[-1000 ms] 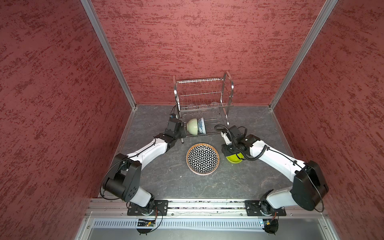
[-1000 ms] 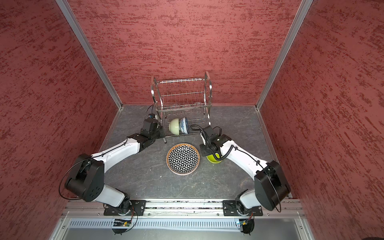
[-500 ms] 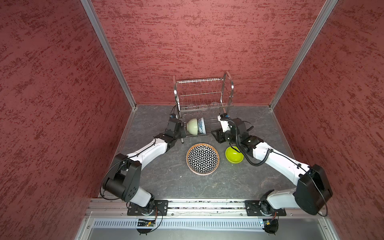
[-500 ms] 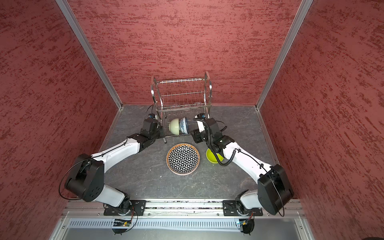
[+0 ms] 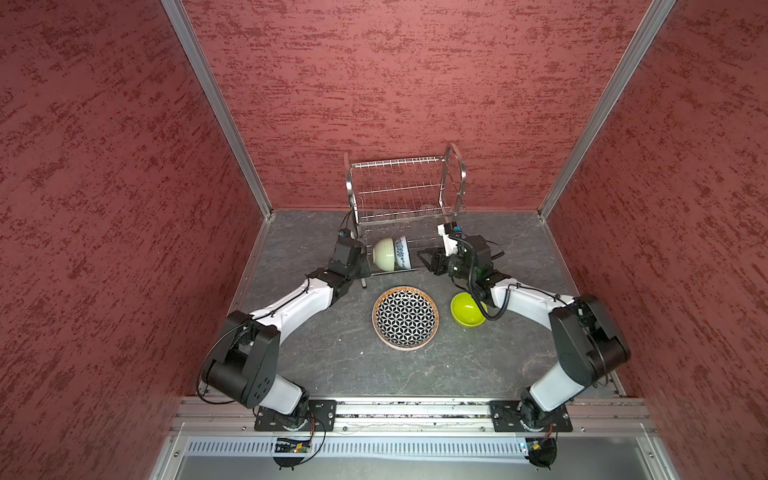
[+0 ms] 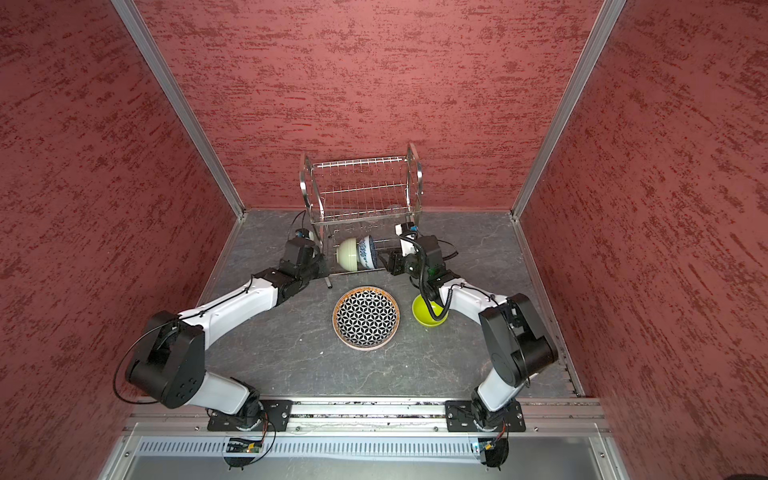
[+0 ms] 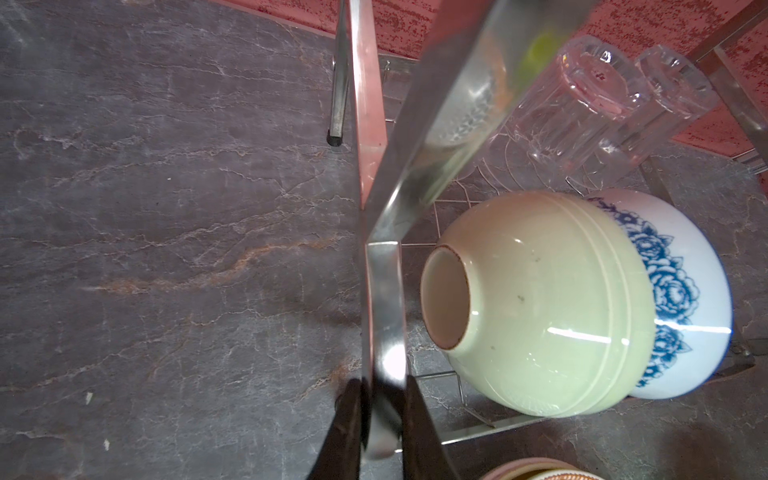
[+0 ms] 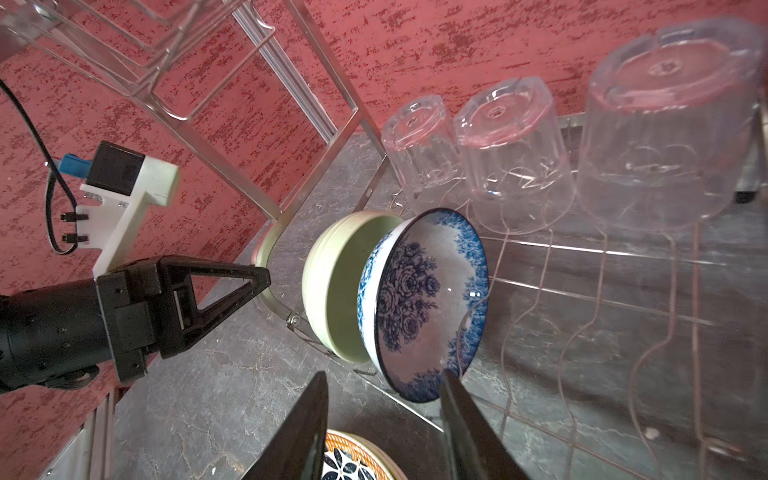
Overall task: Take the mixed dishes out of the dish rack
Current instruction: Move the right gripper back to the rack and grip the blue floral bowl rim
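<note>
Lighting: bright, even, overhead; shadows soft. Glare streaks on the glazed cream-green ceramic bowl (image 7: 540, 311). Nearest bar of the shiny steel wire dish rack (image 7: 440, 124): blurred.

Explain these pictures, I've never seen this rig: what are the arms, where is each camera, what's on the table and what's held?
Two white robot arms, each ending in a pincer, work over a grey table. Both top views look down on the whole scene; each wrist view rides on one arm. The plate and lime bowl lie on the table. The green bowl, blue bowl and three glasses sit in the rack. The left gripper is clamped on the rack's frame; the right gripper is open at the blue bowl's rim, holding nothing.
</note>
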You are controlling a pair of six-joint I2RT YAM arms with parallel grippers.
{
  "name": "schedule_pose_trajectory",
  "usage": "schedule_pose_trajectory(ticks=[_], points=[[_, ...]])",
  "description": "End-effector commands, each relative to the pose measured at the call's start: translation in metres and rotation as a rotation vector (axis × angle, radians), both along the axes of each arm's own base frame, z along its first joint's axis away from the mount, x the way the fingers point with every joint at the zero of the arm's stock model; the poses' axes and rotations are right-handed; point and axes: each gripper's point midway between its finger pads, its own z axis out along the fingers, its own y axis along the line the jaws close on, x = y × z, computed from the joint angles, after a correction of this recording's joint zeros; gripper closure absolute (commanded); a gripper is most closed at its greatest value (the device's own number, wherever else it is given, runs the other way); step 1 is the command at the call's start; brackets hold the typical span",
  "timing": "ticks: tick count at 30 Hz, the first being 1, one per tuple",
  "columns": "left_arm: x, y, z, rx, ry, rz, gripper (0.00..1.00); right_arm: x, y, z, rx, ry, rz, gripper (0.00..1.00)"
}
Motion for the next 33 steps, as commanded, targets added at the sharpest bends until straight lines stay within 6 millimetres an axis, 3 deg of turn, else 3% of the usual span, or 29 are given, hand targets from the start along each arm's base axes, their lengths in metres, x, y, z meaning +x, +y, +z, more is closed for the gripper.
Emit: schedule_pose_trajectory(ticks=[1,18,25,33], points=[[0.011,0.002,0.041,-0.083,-0.119,0.045,0.88,0.005,0.019,0.032,0.112,-0.08,0.089,0.56],[0.015,-0.002,0.036,-0.08,-0.111,0.033,0.88,0.044,0.04,-0.011,0.101,0.02,0.1,0.55],[0.015,-0.003,0.035,-0.078,-0.11,0.032,0.88,0.055,0.049,-0.025,0.115,0.063,0.113,0.67],[0.016,-0.003,0.034,-0.073,-0.106,0.031,0.88,0.056,0.057,-0.035,0.14,0.093,0.127,0.7]])
